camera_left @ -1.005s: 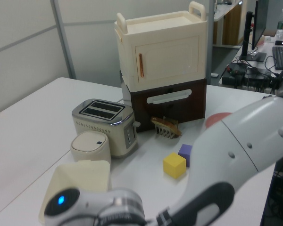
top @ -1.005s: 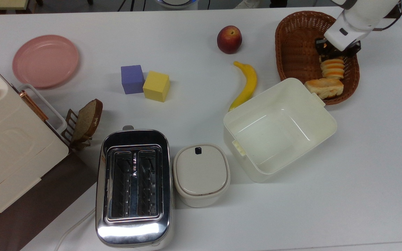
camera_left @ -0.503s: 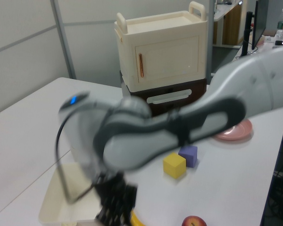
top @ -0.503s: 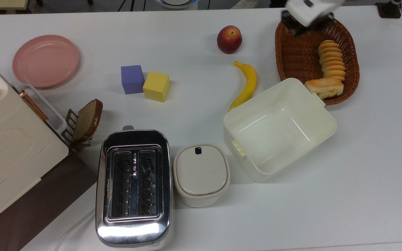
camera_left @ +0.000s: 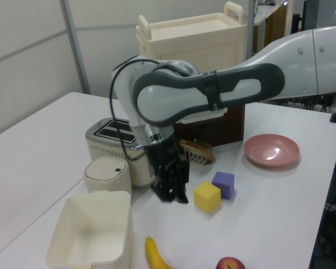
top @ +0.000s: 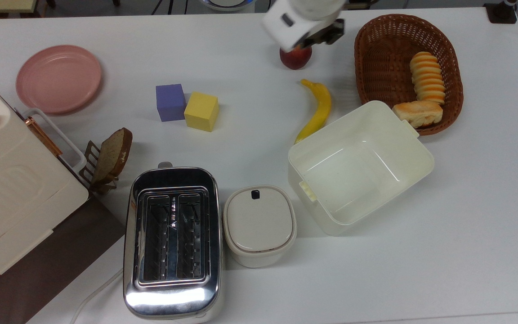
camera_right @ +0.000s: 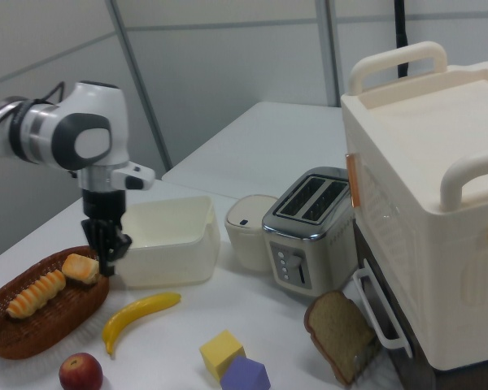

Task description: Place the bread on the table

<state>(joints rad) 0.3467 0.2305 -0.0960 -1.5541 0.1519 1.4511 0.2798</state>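
While the arm reaches in from the upper right of the left view, its grey and white links bend down so that the gripper (camera_left: 171, 190) points straight at the table (top: 250, 112), hanging in the air near the middle of the frame. In the right view the gripper (camera_right: 107, 258) sits at the left of the frame, below the round white wrist, with its dark fingers close together and nothing held between them. In the top view the white wrist housing lies at the upper middle of the frame, partly covering a peach (top: 296, 57).

The bread (top: 428, 77) lies in the brown wicker basket (top: 376, 63) at the upper right of the top view, well apart from the gripper, with a shorter golden bun (top: 419, 113) just below it in the same basket. In the right view the bread (camera_right: 37, 292) lies at the lower left of the frame.

A cream plastic tub (top: 360, 166) stands just beside the basket, and a banana (top: 317, 109) lies near its upper left corner. A purple block (top: 170, 102) and a yellow block (top: 201, 111) touch each other left of centre. A pink plate (top: 59, 78) sits at the upper left, a chrome toaster (top: 172, 240) at the bottom, and a lidded cream pot (top: 259, 225) just beside it. A dark slice of bread (top: 114, 153) leans in a small rack. Grey wall panels stand behind the table in the right view.
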